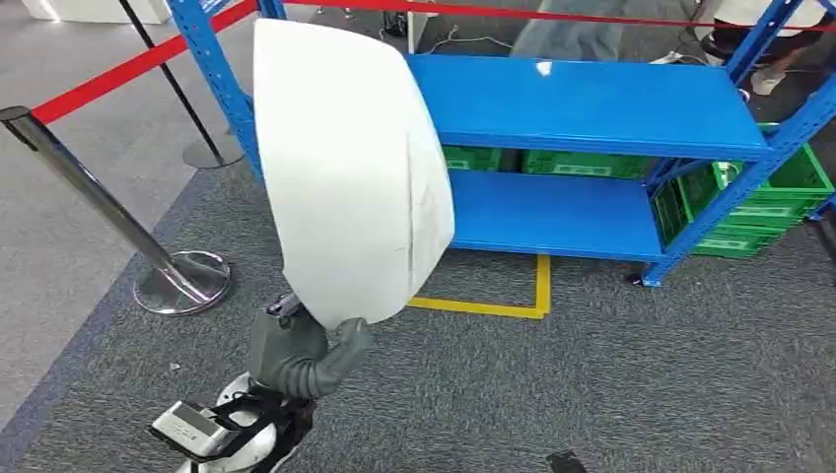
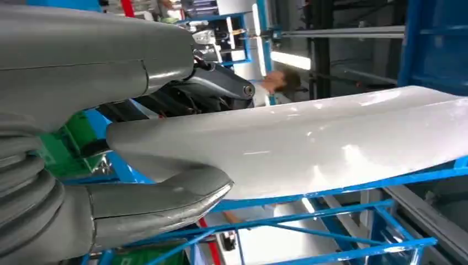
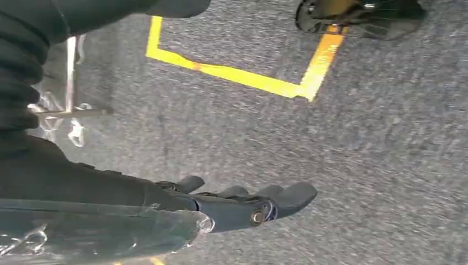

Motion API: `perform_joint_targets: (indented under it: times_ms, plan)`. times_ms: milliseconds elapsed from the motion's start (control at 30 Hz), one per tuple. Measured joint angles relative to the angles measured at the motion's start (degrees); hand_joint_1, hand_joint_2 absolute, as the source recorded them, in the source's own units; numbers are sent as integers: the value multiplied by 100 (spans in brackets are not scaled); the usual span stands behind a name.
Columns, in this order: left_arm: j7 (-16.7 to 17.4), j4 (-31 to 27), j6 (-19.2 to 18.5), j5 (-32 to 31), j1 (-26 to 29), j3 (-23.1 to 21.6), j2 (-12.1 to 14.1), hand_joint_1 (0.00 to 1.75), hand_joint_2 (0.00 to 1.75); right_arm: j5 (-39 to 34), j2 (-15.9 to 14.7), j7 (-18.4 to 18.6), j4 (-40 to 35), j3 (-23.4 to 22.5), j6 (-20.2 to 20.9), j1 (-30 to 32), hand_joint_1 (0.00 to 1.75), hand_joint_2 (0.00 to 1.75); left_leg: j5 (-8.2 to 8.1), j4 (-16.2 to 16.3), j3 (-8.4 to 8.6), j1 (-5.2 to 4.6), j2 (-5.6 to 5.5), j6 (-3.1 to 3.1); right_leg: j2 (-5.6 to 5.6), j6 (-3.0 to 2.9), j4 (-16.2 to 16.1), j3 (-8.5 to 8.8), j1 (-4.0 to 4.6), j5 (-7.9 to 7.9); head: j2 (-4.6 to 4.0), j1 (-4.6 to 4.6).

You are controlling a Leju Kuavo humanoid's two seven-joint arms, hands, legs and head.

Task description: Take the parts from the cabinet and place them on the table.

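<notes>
On the grey carpet in front of the blue shelving rack (image 1: 592,108), the robot's left hand (image 1: 301,355) grips a large white curved panel (image 1: 345,168) by its lower edge, thumb on one face and dark fingers on the other, as the left wrist view shows with the thumb (image 2: 165,201) pressed under the glossy shell (image 2: 331,143). The panel stands nearly upright, clear of the rack and covering its left end from the head view. The rack's two blue shelves sit at about three o'clock from the panel, with green plastic crates (image 1: 759,202) behind and beside the lower one. A yellow tape corner (image 1: 513,301) marks the floor at the foot of the rack, just right of the panel's bottom. At nine o'clock a chrome stanchion (image 1: 148,256) carries a red belt (image 1: 118,69). The right hand (image 3: 243,204) hangs over the carpet holding nothing, its fingers stretched out and lying loosely side by side.
</notes>
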Motion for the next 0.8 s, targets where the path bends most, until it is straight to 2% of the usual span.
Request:
perform_joint_targets:
  times_ms: [67, 100, 133, 167, 233, 267, 300, 333, 400, 433, 467, 567, 600, 633, 667, 733, 767, 800]
  plan:
    - [0, -9, 0, 0, 3, 2, 0, 175, 175, -4, -2, 2, 0, -2, -2, 17, 0, 175, 38, 2, -19, 18, -1, -49, -5, -79, 16, -61, 16, 15, 0, 2]
    - [0, -9, 0, 0, 7, 2, 0, 175, 175, -9, 0, 11, 0, -6, -2, 25, 0, 175, 33, 19, -48, 22, -3, -74, -26, -133, 4, -85, -14, 53, 0, 15]
    - [0, -22, 2, 0, 12, 2, 2, 175, 175, -11, -2, 11, 0, -9, 0, 15, 0, 175, -166, 152, -114, 25, -5, -118, -29, -184, 4, -95, -15, 95, 0, -2]
    - [0, -22, 2, 0, 10, 2, 2, 175, 175, -11, -2, 9, 0, -9, 0, 6, 0, 175, -452, 477, -252, 36, -5, -152, -29, -211, 4, -143, -15, 141, 0, -44]
    - [0, -22, 2, 0, 16, 2, 2, 175, 175, -13, -2, 9, 0, -9, 0, 16, 0, 175, -961, 1465, -645, 54, -5, -197, -30, -220, 11, -245, -11, 211, 0, -50]
    - [0, -22, 4, 7, 28, 2, 2, 175, 175, -20, -7, 4, 0, -9, 0, 27, 0, 175, -1071, 1830, -775, 58, -5, -202, -34, -219, 12, -286, -8, 236, 0, -50]
    - [0, -22, 11, 18, 38, 2, 2, 175, 175, -50, -11, -15, 0, -13, 0, 32, 0, 175, -1029, 1886, -769, 60, -5, -201, -36, -214, 13, -314, -8, 257, 0, -50]
    - [0, -22, 17, 26, 44, 11, 4, 175, 175, -85, -13, -68, 0, -18, 0, 34, 0, 175, -857, 1697, -630, 60, -5, -188, -33, -203, 13, -336, -8, 273, 0, -52]
    - [0, -24, 37, 26, 52, 22, 2, 175, 175, -127, -13, -206, 0, -33, -11, 27, 0, 175, -418, 824, -107, 60, -5, -147, -24, -177, 14, -340, -9, 293, 0, -50]
    - [0, -43, 42, 22, 61, 28, 2, 175, 175, -133, -13, -265, 0, -33, -26, 19, 0, 175, -291, 335, 177, 60, -4, -122, -19, -160, 14, -342, -10, 302, 0, -52]
    - [0, -70, 41, 20, 75, 31, 2, 175, 175, -138, -13, -335, 0, -33, -48, 4, 0, 175, -291, 63, 341, 49, -8, -101, -12, -133, 41, -378, 35, 304, 0, -59]
    - [0, -129, 48, 9, 143, 50, 2, 175, 175, -129, -13, -435, 0, -33, -65, -7, 0, 175, -329, 27, 271, 43, -12, -20, -19, -46, 44, -425, 32, 360, 0, -41]
    - [0, -149, 52, 7, 170, 57, 2, 175, 175, -114, -13, -435, 0, -33, -70, -7, 0, 175, -298, -5, 268, 70, -11, 27, -18, -13, 56, -431, 31, 347, 0, -55]
    - [0, -166, 55, 2, 181, 63, 2, 175, 175, -85, -13, -435, 0, -33, -72, -1, 0, 175, -282, -6, 265, 87, -8, 53, -17, 19, 150, -496, 25, 250, 0, -46]
    - [0, -179, 59, -2, 189, 72, 2, 175, 175, -61, -13, -435, 0, -33, -79, 1, 0, 175, -270, -6, 252, 88, -5, 93, -21, 54, 466, -626, 25, 19, 0, -11]
    - [0, -186, 72, -4, 213, 92, 2, 175, 175, -48, -13, -437, 0, -31, -85, 8, 0, 175, -247, -1, 208, 80, -3, 131, -22, 89, 1441, -1052, 16, -444, 0, 0]
    - [0, -186, 74, -7, 230, 101, 2, 175, 175, -48, -13, -435, 0, -31, -87, 20, 0, 175, -234, 1, 189, 76, -3, 135, -21, 97, 1816, -1212, 18, -574, 0, 0]
    - [0, -186, 74, -13, 247, 107, 4, 175, 175, -48, -13, -435, 0, -31, -87, 31, 0, 175, -224, 3, 178, 72, -4, 136, -21, 98, 1947, -1263, 18, -573, 0, 0]
